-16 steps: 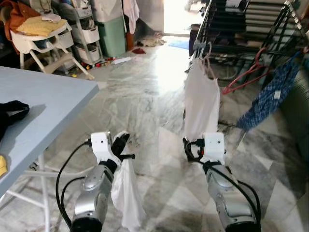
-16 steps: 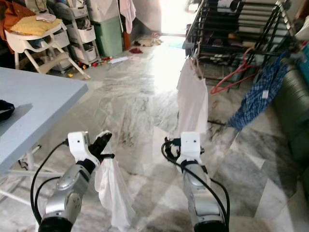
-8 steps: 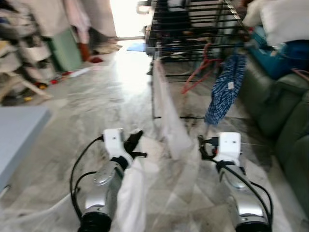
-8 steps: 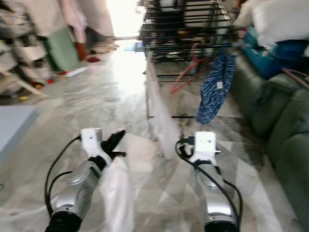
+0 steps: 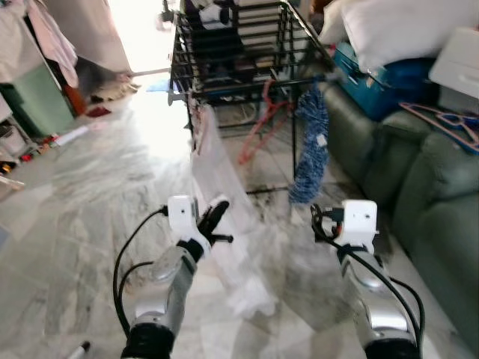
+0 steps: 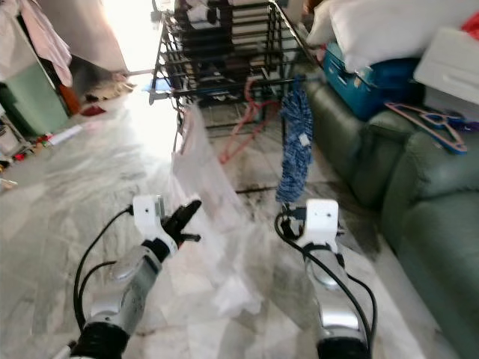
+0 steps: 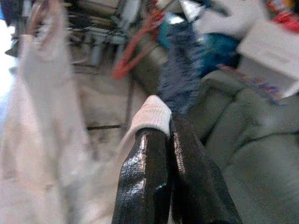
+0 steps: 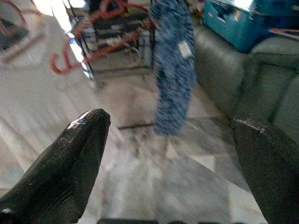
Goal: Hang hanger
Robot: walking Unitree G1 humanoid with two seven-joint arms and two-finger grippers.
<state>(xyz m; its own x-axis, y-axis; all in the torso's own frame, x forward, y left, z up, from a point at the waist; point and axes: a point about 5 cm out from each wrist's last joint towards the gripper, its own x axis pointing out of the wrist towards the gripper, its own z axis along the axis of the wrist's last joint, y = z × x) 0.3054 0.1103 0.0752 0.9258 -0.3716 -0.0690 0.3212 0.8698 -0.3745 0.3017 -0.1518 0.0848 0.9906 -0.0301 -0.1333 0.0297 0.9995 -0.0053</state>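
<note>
1. Two black fingers (image 7: 154, 182) of the left gripper (image 5: 212, 219) are pressed together, pinching a fold of white cloth (image 7: 150, 115) between their tips.
2. Below that grip, the white cloth hangs down in front of the left arm toward the marble floor (image 5: 75, 217), blurred in the head views.
3. Both fingers (image 8: 56, 168) of the right gripper (image 8: 168, 158) are spread wide with nothing between them; the right arm is held out in front, beside the left one.
4. Ahead of the grippers stands a black drying rack (image 5: 232, 45), with a second white garment (image 5: 209, 164) hanging at its near corner.
5. One red hanger (image 5: 258, 127) hangs from the rack, just beside a blue patterned cloth (image 5: 307, 149) that also hangs there.
6. To the robot's right is a green sofa (image 5: 441, 217); a pink hanger (image 5: 441, 123) lies on its top edge.
7. Behind the sofa sit white pillows (image 5: 404, 30) and a blue box (image 5: 374, 75).
</note>
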